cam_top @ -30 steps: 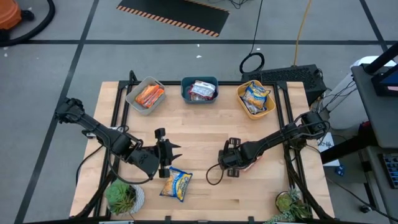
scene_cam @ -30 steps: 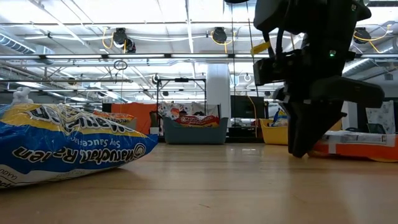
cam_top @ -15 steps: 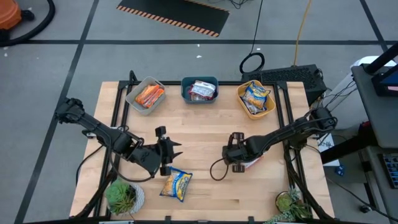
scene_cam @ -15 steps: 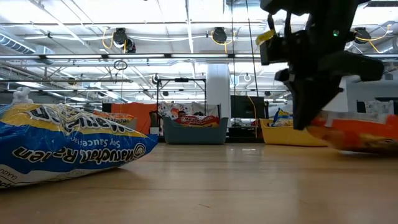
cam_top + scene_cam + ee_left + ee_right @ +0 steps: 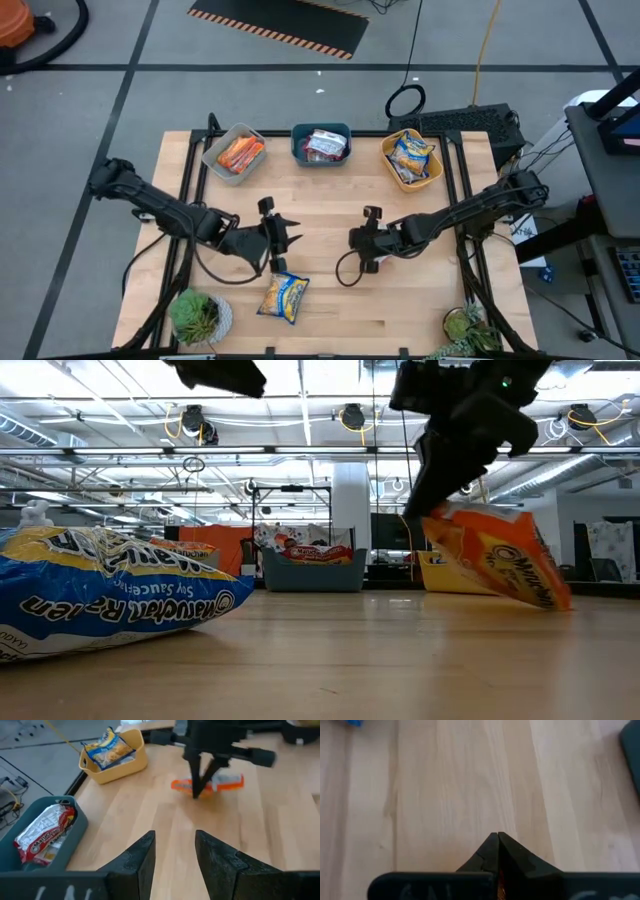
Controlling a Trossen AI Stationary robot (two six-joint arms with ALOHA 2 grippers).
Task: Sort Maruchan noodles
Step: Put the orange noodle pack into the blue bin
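On the tabletop, taking the teal tub at the back edge as the landmark, the grey tub sits to its left with orange packets inside, well apart from the front row. Nearer the front and left of the teal tub, the left pincer hangs with its two fingers spread and nothing between them, pointing toward the table's middle. Just in front of it, farther still from the teal tub, a yellow-and-blue packet lies flat on the wood (in the low view it fills the near left corner). The teal tub itself holds silver-white and red packets. In front of the teal tub and slightly to its right, the right pincer is pinched on an orange packet, which hangs tilted, its lower corner near the wood; whether that corner touches cannot be told. The left wrist view shows that packet edge-on under the dark pincer. In the right wrist view the fingertips are pressed together with an orange sliver between them. To the right of the teal tub, the yellow tub holds yellow-and-blue packets.
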